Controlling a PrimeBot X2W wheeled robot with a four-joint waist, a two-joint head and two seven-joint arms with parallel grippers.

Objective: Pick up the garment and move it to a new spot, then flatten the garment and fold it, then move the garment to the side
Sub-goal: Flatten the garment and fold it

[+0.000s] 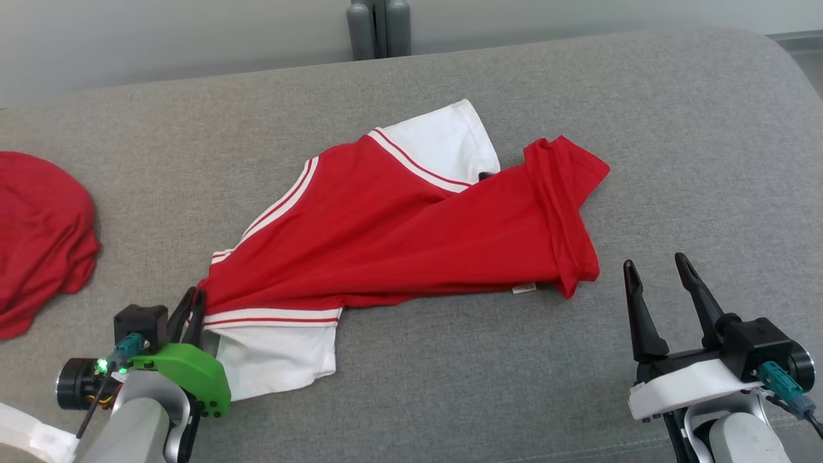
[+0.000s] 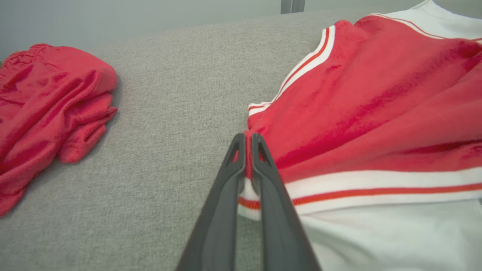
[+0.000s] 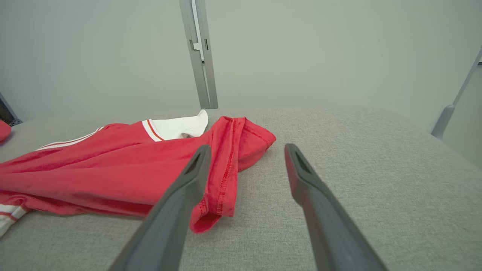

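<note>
A red garment (image 1: 398,231) with white sleeves and red-and-white striped trim lies crumpled across the middle of the grey cushion (image 1: 675,148). My left gripper (image 1: 195,302) is shut on the garment's left shoulder edge, with red cloth pinched between its tips. The left wrist view shows the same pinch, the left gripper (image 2: 248,140) closed on the garment (image 2: 376,109) where red cloth meets striped trim. My right gripper (image 1: 656,269) stands open at the lower right, just right of the garment's bunched hem. Nothing lies between the right gripper (image 3: 246,150) and its fingers; the garment's hem (image 3: 226,165) is beside its left finger.
A second red cloth pile (image 1: 38,238) sits at the cushion's far left, seen too as a folded red heap (image 2: 49,109). A grey post (image 1: 379,29) stands behind the cushion's far edge. Bare cushion stretches to the right and along the front.
</note>
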